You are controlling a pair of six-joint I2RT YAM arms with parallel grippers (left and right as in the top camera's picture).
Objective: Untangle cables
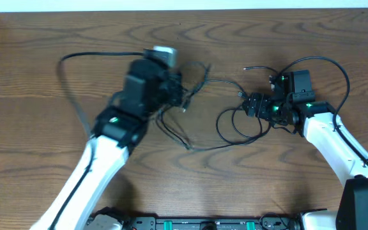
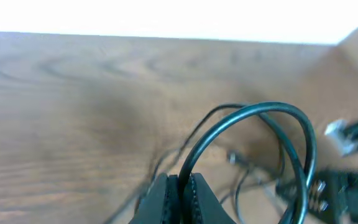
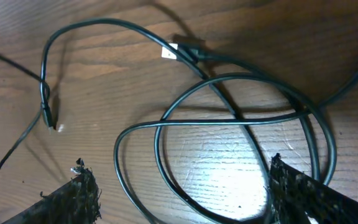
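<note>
In the overhead view the left arm's wrist is a dark blur, so the left claw cannot be picked out there. The cables (image 1: 197,86) bunched beside it are hard to trace strand by strand, and a pale block (image 1: 165,55) at the top of the blur is too soft to name. The left wrist view is blurred too, its right edge showing only vague dark and white shapes. It does show the left claw (image 2: 180,185) closed tight, pinching a black cable (image 2: 253,111) that arcs up out of the grip in a loop above the desk (image 2: 61,124). The right claw (image 3: 180,171) stands wide, its two fingers (image 3: 73,196) cut off by the bottom edge and gripping nothing. Between them a coiled black cable (image 3: 229,121) lies flat on the desk. It passes out of sight at the finger on the picture's right, where contact cannot be judged. A plug with a white tip (image 3: 169,52) lies beyond the coil, and a thinner cord (image 3: 45,93) lies to the left. From above, the cables sprawl mid-desk between the two arms.
</note>
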